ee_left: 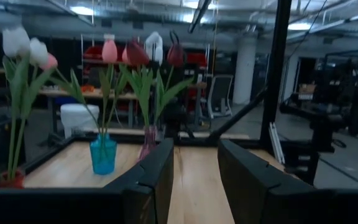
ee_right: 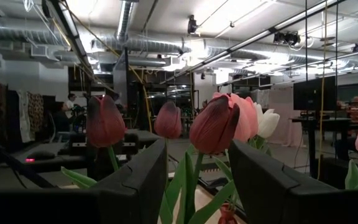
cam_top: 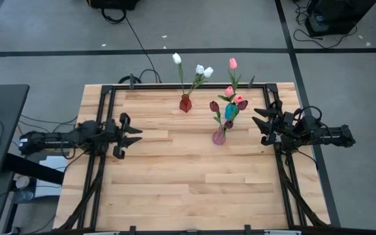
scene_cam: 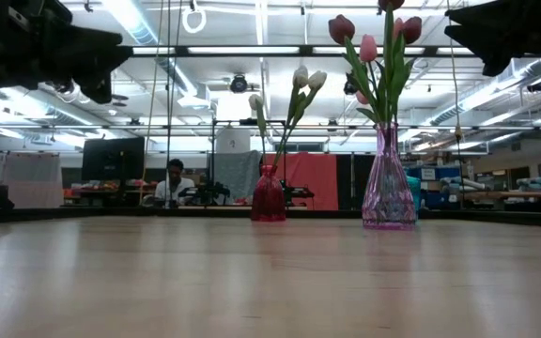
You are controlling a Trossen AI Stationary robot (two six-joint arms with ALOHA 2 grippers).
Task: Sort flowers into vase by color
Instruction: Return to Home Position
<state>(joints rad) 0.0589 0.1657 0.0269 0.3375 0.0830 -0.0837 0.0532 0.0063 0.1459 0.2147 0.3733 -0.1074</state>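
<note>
Three vases are set on the far half of the table (cam_top: 175,183), from its middle rightward. The far vase (cam_top: 185,103) is placed nearest the far edge and furthest left, and three tulips (cam_top: 200,69) are held in it. The middle vase (cam_top: 231,111) is placed to its right and a little nearer, with three tulips (cam_top: 232,63) in it. The near vase (cam_top: 219,136) is set just in front of the middle vase, slightly to its left, and three tulips (cam_top: 214,106) are held in it. The left gripper (cam_top: 138,135) is held over the table's left side, well apart from the vases. The right gripper (cam_top: 260,124) is held over the right side, near the middle vase.
</note>
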